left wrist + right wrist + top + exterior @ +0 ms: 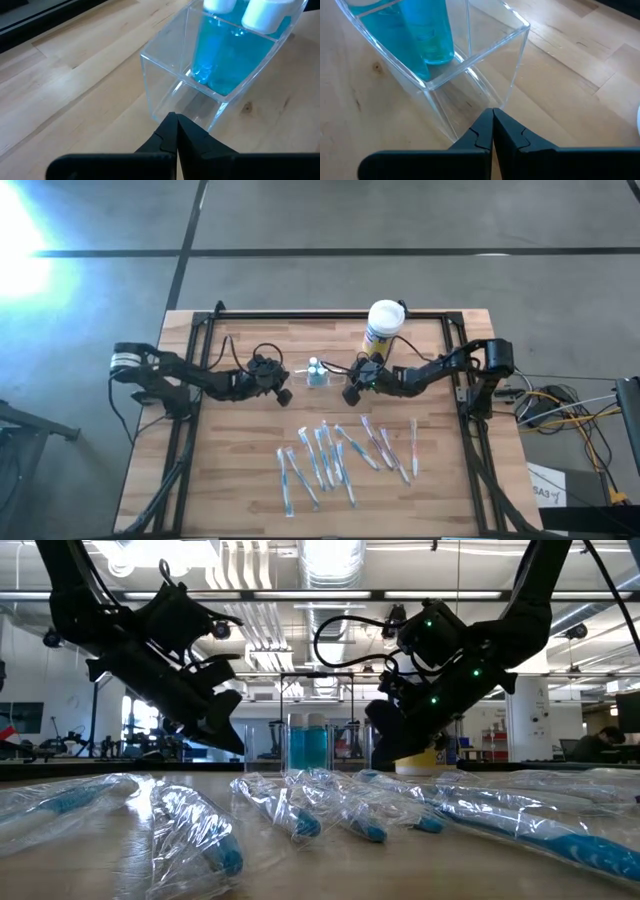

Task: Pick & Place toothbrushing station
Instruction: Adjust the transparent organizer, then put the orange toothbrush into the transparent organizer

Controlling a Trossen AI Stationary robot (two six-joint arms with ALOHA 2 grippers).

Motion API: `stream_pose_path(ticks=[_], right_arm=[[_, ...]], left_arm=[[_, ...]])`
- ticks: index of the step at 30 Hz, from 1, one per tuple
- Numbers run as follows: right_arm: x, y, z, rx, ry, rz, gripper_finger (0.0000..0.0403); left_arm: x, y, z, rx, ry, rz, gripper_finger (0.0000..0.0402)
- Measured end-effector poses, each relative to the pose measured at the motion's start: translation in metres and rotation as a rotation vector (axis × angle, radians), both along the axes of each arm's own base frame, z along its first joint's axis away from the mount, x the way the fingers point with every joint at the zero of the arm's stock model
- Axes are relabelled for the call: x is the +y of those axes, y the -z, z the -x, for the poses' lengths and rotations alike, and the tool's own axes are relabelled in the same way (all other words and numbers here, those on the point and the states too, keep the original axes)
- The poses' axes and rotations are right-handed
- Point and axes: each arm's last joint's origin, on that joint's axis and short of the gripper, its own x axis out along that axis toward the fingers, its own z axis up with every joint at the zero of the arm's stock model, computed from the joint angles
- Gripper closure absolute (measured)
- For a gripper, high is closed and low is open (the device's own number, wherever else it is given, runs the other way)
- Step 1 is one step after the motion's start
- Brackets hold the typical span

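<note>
Both pincers are fully closed and hold nothing. The left gripper (283,394) and the right gripper (351,393) hang just above the table (240,460), tips pointed inward at each other. The toothbrushing station (317,374), a clear upright holder with blue bottles (220,55) inside, stands between them, just ahead of each tip, its long axis running from one gripper toward the other. Neither touches it.

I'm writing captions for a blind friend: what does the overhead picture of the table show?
Two dark robot arms reach inward across a wooden table, the shut left gripper and shut right gripper flanking a small clear holder with blue bottles. A white canister stands behind; wrapped toothbrushes lie scattered in front.
</note>
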Motion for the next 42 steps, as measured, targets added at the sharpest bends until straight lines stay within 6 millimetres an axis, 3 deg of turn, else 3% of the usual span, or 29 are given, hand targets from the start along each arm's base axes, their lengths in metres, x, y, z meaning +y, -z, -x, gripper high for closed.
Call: stream_pose_path(ticks=[10, 19, 27, 34, 42], right_arm=[[0.002, -0.004, 0.003, 0.027, -0.016, -0.020, 0.0394], [0.007, -0.052, 0.026, 0.046, -0.011, -0.019, 0.0394], [0.028, -0.097, 0.058, 0.051, -0.087, 0.005, 0.0394], [0.059, -0.127, 0.081, -0.036, -0.207, -0.002, 0.0394], [0.083, -0.157, 0.099, -0.189, -0.487, 0.061, 0.0394]], left_arm=[[0.001, -0.004, 0.001, 0.025, 0.021, -0.030, 0.0397], [-0.004, -0.035, 0.022, 0.041, 0.028, -0.058, 0.0384], [-0.020, -0.069, 0.057, 0.021, 0.140, -0.122, 0.0394], [-0.044, -0.082, 0.094, -0.162, 0.606, -0.184, 0.0397], [-0.044, -0.083, 0.134, -0.291, 0.635, -0.275, 0.0399]])
